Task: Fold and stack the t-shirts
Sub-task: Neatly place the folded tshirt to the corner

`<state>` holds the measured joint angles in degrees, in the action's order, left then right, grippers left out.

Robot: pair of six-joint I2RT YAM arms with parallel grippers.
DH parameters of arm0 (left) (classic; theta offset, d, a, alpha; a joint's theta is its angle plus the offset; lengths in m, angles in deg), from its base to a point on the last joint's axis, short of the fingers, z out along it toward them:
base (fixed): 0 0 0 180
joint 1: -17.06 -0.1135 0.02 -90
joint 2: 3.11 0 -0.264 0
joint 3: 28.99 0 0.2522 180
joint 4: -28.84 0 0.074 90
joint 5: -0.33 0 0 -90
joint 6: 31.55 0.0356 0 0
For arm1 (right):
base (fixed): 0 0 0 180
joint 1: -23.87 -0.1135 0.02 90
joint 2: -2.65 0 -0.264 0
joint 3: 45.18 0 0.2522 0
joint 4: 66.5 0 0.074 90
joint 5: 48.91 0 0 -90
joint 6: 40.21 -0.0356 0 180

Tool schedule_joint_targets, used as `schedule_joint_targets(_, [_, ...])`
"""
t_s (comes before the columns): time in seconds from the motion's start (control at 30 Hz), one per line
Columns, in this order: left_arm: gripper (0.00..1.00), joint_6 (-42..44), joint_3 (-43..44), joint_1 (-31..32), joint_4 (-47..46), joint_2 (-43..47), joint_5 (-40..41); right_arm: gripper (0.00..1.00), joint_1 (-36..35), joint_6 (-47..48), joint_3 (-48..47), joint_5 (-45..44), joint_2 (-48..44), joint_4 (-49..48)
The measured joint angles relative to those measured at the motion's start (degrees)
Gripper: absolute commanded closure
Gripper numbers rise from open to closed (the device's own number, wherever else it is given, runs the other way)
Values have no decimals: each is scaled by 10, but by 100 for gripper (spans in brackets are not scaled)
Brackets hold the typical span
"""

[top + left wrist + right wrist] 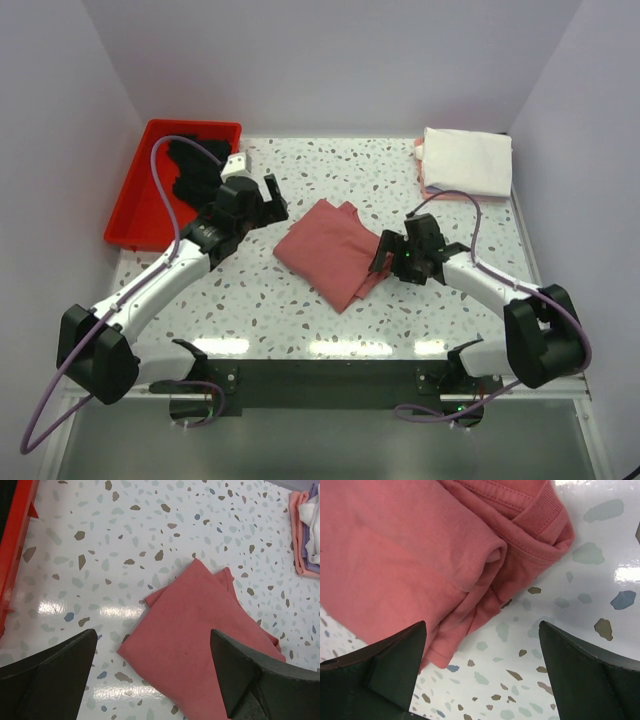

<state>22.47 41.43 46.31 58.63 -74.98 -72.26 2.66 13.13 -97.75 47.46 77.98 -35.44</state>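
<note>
A red plastic tray (135, 215) sits at ten o'clock on the white, speckled terrazzo tabletop (290, 315), close to the left-hand wall. Pale lavender walls (330, 60) enclose the table from nine through three o'clock.

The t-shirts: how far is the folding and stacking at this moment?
Done: a folded stack, white shirt on top, sits at the far right corner. In hand: the dusty-rose shirt lies folded mid-table, with the left gripper and right gripper both open near it, holding nothing. Left: move it onto the stack, then probably fold the black cloth in the red tray.
</note>
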Motion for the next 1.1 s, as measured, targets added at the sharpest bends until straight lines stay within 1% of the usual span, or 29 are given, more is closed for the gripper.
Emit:
schedule_joint_targets(0.07, [0,-4,-3,0,2,0,4,9,-10,-13,0,-14,23,-7])
schedule_joint_targets(0.1, [0,-5,-3,0,7,0,6,10,-14,-21,0,-19,31,-10])
schedule_joint_targets(0.27, [0,-9,-14,0,15,5,13,12,-29,-69,1,-51,43,-37])
schedule_joint_targets(0.43, [0,-11,-21,0,19,7,15,14,-35,-120,7,-74,64,-87])
schedule_joint_targets(0.53, [0,-13,-22,0,21,10,16,17,-35,-147,5,-82,80,-123])
schedule_joint_targets(0.57, [0,-14,-22,0,21,12,16,23,-35,-154,3,-85,87,-134])
schedule_joint_targets(0.63, [0,-14,-24,0,21,17,20,30,-35,-166,2,-87,98,-152])
schedule_joint_targets(0.67, [0,-15,-26,0,21,21,22,38,-35,-172,2,-88,102,-161])
schedule_joint_targets(0.73, [0,-15,-31,0,25,29,26,49,-35,-179,2,-90,110,-170])
schedule_joint_targets(0.77, [0,-15,-32,0,27,33,28,63,-35,-182,3,-93,113,-173])
schedule_joint_targets(0.87, [0,-15,-36,0,29,45,36,79,-36,-176,3,-101,119,-174])
schedule_joint_targets(0.97, [0,-15,-39,0,30,57,42,84,-37,-153,0,-108,121,-175])
schedule_joint_targets(1.0, [0,-15,-40,0,30,59,45,86,-37,-132,-6,-110,121,-173])
schedule_joint_targets(1.1, [0,-15,-40,0,31,65,53,98,-38,-51,-54,-112,137,-149])
